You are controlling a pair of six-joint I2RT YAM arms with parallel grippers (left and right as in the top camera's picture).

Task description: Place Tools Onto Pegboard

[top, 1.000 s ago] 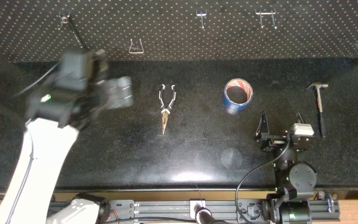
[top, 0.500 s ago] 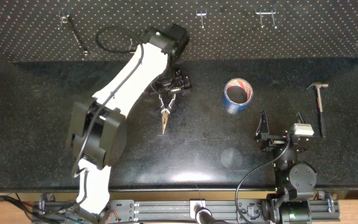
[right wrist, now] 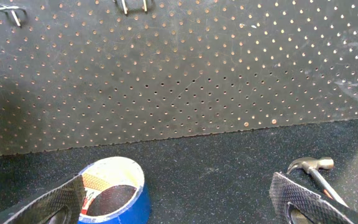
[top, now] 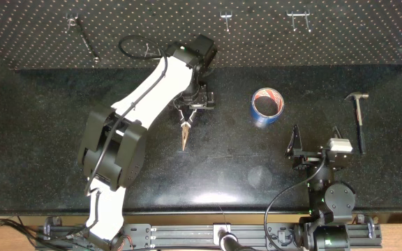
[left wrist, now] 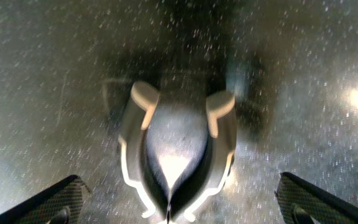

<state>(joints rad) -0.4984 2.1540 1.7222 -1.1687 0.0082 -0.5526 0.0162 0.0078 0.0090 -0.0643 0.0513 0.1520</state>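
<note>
- Directly beneath the left gripper point(left wrist: 179, 190), the pliers point(left wrist: 129, 146) are seen lying flat on the counter point(top: 222, 167), with both pale-tipped handles framed between the gripper's two fingers.
- The left gripper is spread wide, one finger standing outside each handle, and nothing is held in it; whether the fingers touch the counter cannot be told.
- From above, the long axis of the pliers point(top: 185, 132) is found to run from the pegboard point(top: 257, 42) side toward the arm bases: the handles point to the pegboard under the left gripper point(top: 192, 103), and the closed nose points back toward the bases.
- The line between the fingers is set across that axis, so a closing move is judged likely to squeeze the two handles together rather than slide along them.
- The right gripper point(top: 314, 141) is parked well apart from the pliers, near the tape roll point(top: 267, 104) and the hammer point(top: 359, 115); it too is held wide apart with nothing in it.
- The left arm is therefore judged the nearer one for this pick.
- Bare hooks point(top: 225, 19) are seen on the pegboard up beyond the handles, so the carry that follows is expected to run along the pliers' own axis.
</note>
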